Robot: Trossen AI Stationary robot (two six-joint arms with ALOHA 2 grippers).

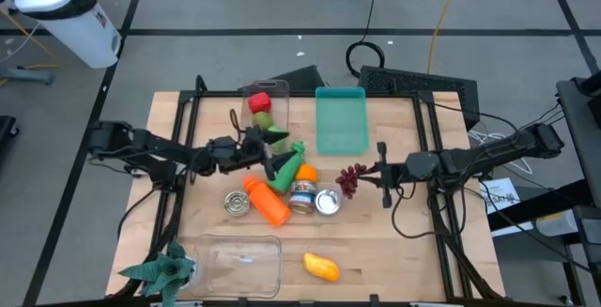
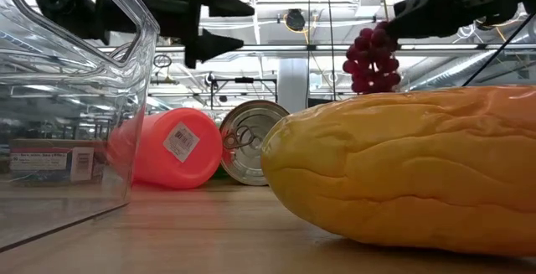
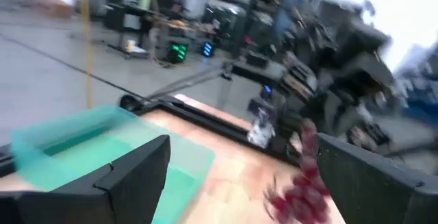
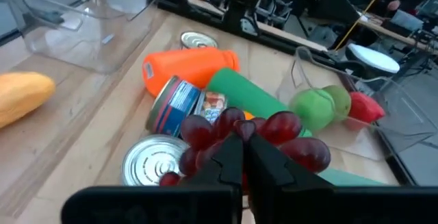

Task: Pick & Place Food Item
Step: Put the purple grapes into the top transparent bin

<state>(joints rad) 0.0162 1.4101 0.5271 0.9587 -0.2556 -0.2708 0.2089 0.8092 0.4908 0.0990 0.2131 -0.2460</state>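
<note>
A bunch of dark red grapes (image 1: pixel 351 179) hangs in my right gripper (image 1: pixel 365 174), which is shut on it right of the cans. The low view shows the grapes (image 2: pixel 373 56) in the air under that gripper (image 2: pixel 400 24). My left gripper (image 1: pixel 279 162) is open and hovers over the pile of an orange bottle (image 1: pixel 267 201), a green cylinder (image 1: pixel 283 150) and the cans. In the low view the left gripper (image 2: pixel 239 24) is above the table and touches nothing. Its wrist view looks between the open fingers (image 3: pixel 243 145) at a teal tray (image 3: pixel 102 148) and the blurred grapes (image 3: pixel 301 183). My right gripper pinches the grape bunch between its two shut fingers (image 4: pixel 229 157) at the bunch's upper part (image 4: pixel 241 129), with grapes bulging out on both sides of the tips. The fingers come roughly level from the table's right side. The bunch is lifted clear and hangs below the fingertips (image 2: pixel 373 64).
A teal tray (image 1: pixel 340 119) lies at the far middle. A clear bin with a red and a green fruit (image 1: pixel 264 106) stands beside it. Two cans (image 1: pixel 315 199) and a third (image 1: pixel 237 203) flank the bottle. A clear bin (image 1: pixel 246 262), a yellow fruit (image 1: pixel 321 267) and a green plant (image 1: pixel 164 269) sit near the front edge.
</note>
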